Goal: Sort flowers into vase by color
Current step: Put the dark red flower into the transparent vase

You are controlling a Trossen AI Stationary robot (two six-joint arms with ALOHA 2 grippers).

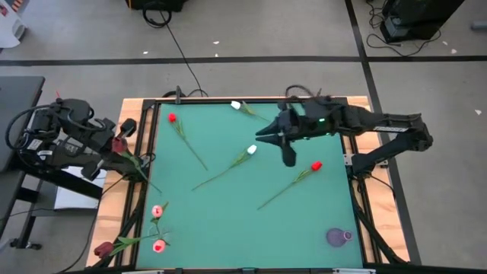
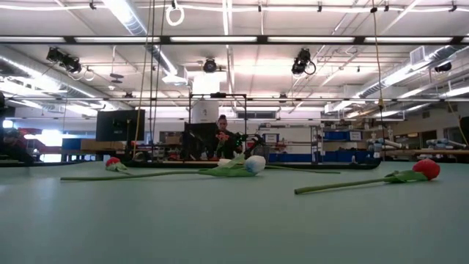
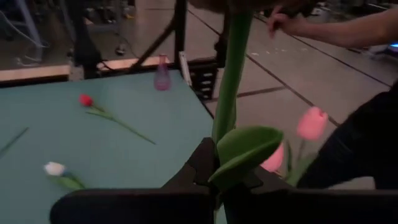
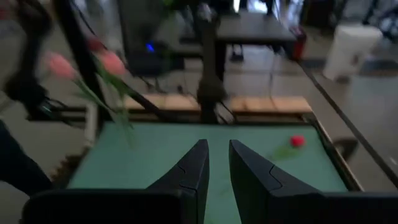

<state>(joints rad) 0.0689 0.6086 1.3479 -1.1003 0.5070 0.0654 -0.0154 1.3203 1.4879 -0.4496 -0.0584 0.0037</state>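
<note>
My left gripper point(image 1: 114, 148) point(image 3: 217, 165) is beyond the table's left edge, shut on a dark red flower point(image 1: 118, 144). My right gripper point(image 1: 262, 135) point(image 4: 217, 146) hovers over the far middle of the green table point(image 1: 228, 221). Its fingers stand a narrow gap apart with nothing between them. Lying flat on the table are a red flower point(image 1: 172, 118), a white one point(image 1: 236, 105), another white one point(image 1: 251, 150) and another red one point(image 1: 316, 165). Two pink flowers point(image 1: 157, 211) and a dark red one point(image 1: 103, 249) are at the near left corner. A purple vase point(image 1: 339, 237) stands near right. My left gripper pinches the flower's green stem point(image 3: 225, 134) between its two fingers, just beside a broad leaf point(image 3: 249, 149). The fingers come nearly level and lie across the stem. The stem rises steeply above the fingers, and the flower is lifted clear of the table.
A person's hand point(image 3: 280, 22) and arm are out beyond the table's near side, over the floor. A black frame rail point(image 1: 144, 152) runs along the table's left edge beside my left gripper. Bare green mat lies between the flowers and the vase.
</note>
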